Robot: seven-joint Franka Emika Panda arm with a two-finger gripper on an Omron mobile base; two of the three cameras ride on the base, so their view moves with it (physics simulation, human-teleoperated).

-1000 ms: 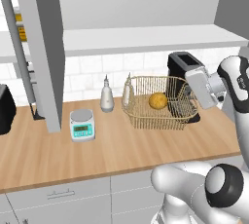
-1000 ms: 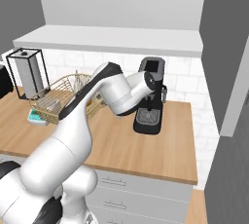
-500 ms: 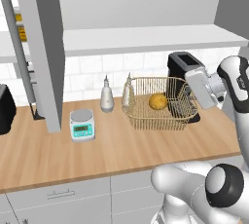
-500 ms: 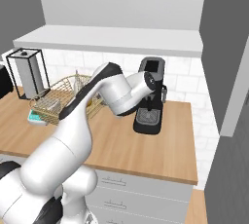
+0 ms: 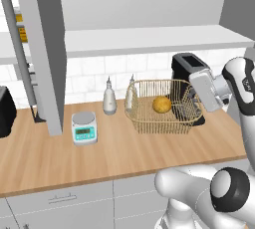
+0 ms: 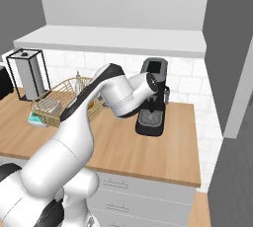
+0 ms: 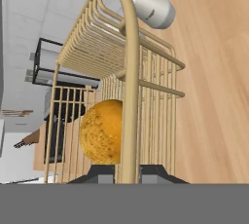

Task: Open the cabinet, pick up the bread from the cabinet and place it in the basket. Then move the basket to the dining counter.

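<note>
The small round golden-brown bread roll (image 5: 162,104) lies inside the tan wire-mesh basket (image 5: 149,123) held up above the wooden counter (image 5: 114,151). The claw (image 7: 127,172) is closed on the basket's rounded rim, one fingertip (image 7: 99,172) on either side.

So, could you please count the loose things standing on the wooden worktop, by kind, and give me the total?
Black toaster: 1
Kitchen scale: 1
White bottles behind the basket: 2
Coffee machine: 1
Paper towel holder: 1
Total: 6.
</note>
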